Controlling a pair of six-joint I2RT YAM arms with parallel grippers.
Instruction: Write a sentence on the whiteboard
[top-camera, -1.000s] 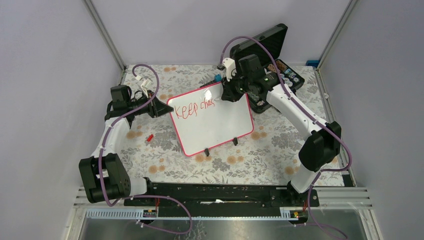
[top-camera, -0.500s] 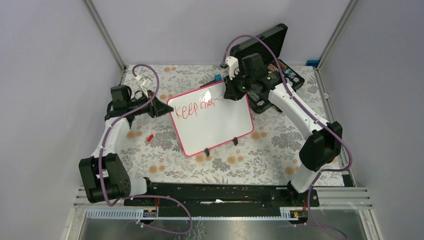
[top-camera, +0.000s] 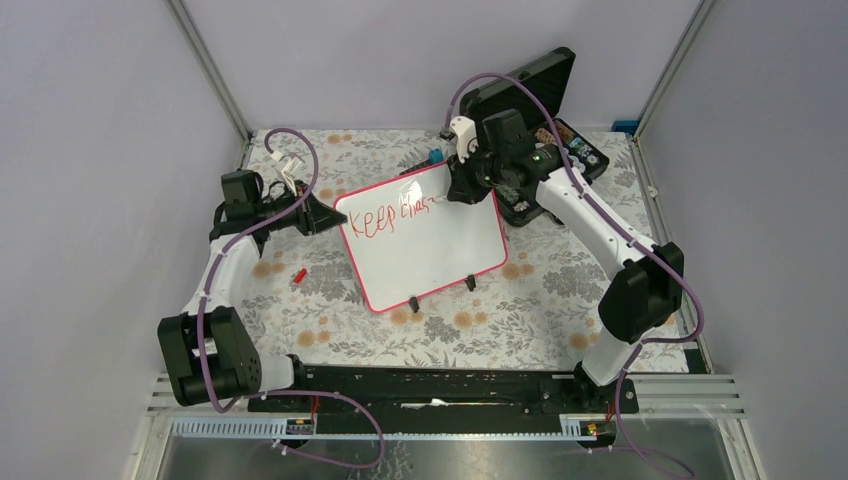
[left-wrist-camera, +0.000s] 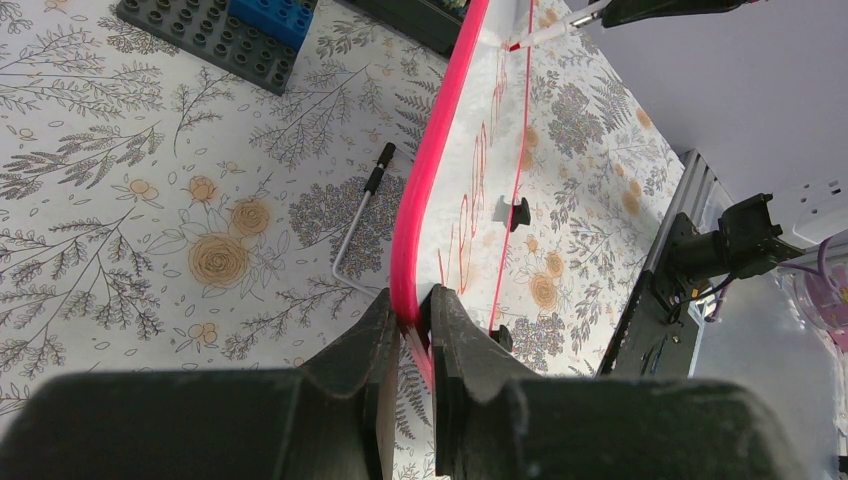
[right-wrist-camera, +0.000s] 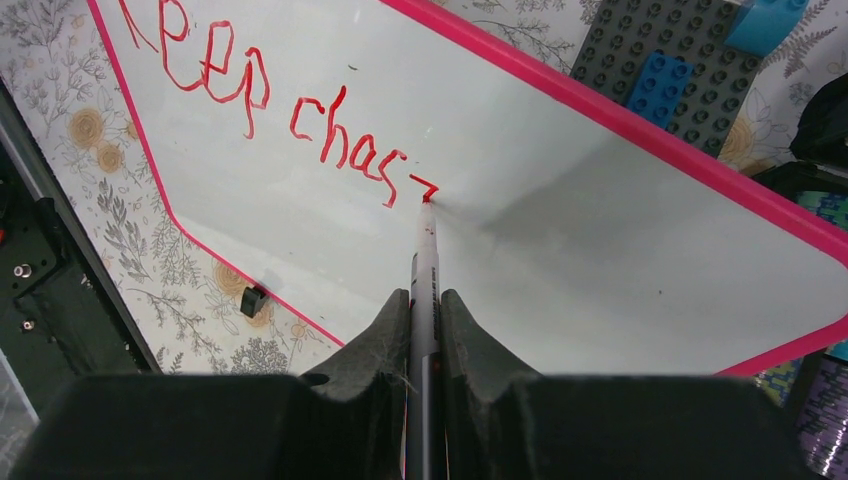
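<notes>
The whiteboard (top-camera: 430, 250) with its pink frame stands tilted on two black feet at the table's middle. Red words "Keep chas" and a fresh stroke (right-wrist-camera: 300, 110) run across its upper part; they also show in the top view (top-camera: 392, 217). My left gripper (left-wrist-camera: 412, 305) is shut on the board's left pink edge (left-wrist-camera: 425, 200) and also shows in the top view (top-camera: 322, 215). My right gripper (right-wrist-camera: 425, 300) is shut on a grey marker (right-wrist-camera: 424, 262), whose red tip touches the board just right of the last letter. In the top view the right gripper (top-camera: 455, 190) is at the board's upper edge.
A black foam-lined case (top-camera: 530, 90) stands open behind the right arm. A dark grey plate with blue bricks (right-wrist-camera: 675, 60) lies behind the board. A red cap (top-camera: 298, 274) lies on the floral cloth at the left. A bent metal wire with a black sleeve lies behind the board.
The marker tip has moved a little right along the first line and added a short red stroke after "chas". The left gripper and the board have not moved.
</notes>
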